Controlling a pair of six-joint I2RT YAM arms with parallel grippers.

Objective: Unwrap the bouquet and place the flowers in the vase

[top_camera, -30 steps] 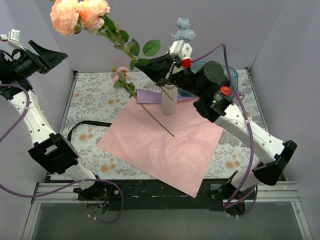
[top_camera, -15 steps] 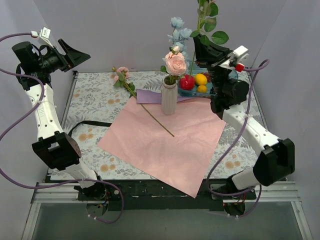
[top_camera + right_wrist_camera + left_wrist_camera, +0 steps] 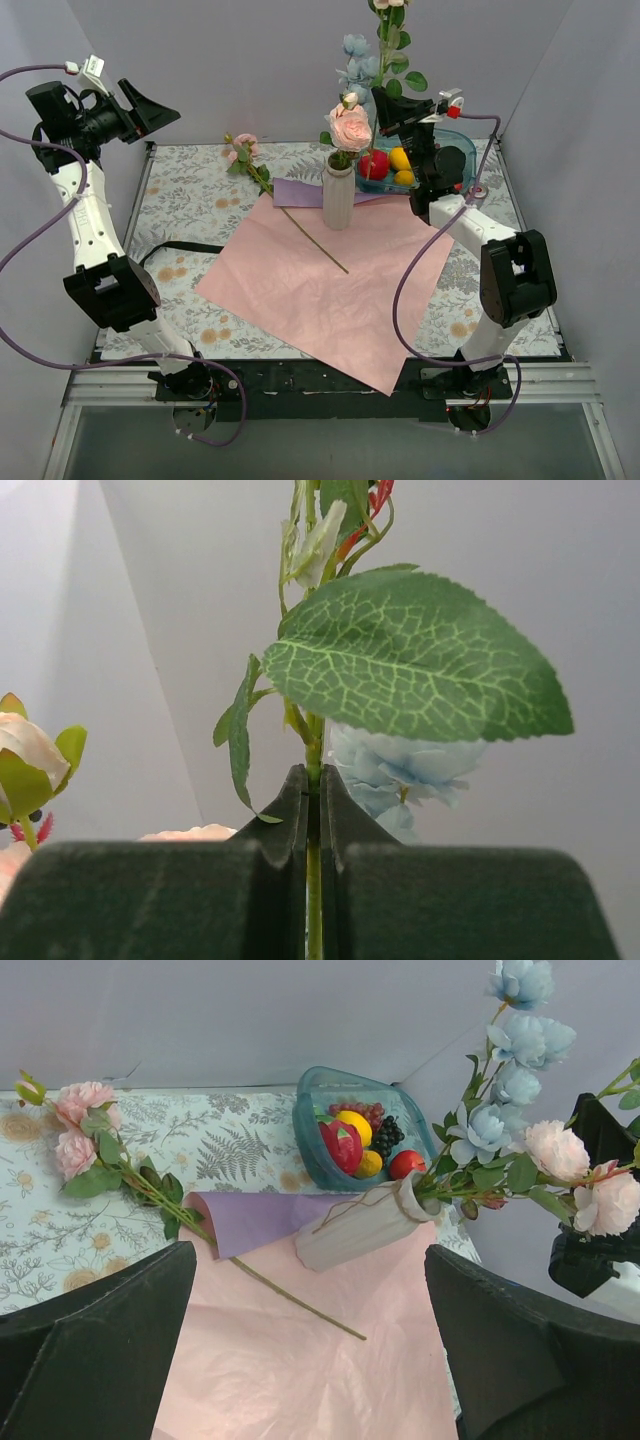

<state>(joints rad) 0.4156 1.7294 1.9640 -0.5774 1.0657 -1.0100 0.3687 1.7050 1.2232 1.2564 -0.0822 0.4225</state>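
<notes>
Flowers (image 3: 556,1150), a pink rose (image 3: 351,128) and blue blooms (image 3: 358,62), stand in the ribbed white vase (image 3: 338,198) by the table's (image 3: 190,190) far edge; right gripper (image 3: 388,103) pinches a thin leafy stem (image 3: 315,880), left gripper (image 3: 312,1310) spread wide

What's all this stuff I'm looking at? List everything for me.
vase: one, white, at back edge of pink paper, holding pink rose and pale blue blooms
leafy stem: one, green, upright in right gripper
loose pink flowers: one stem, lying back left, end on paper
pink paper: one, spread mid-table
purple paper: one, just left of vase
black ribbon: one, left of paper
fruit bowl: one, teal, back right
tablecloth: one, floral
left gripper: black, open, raised left
right gripper: black, shut on leafy stem
</notes>
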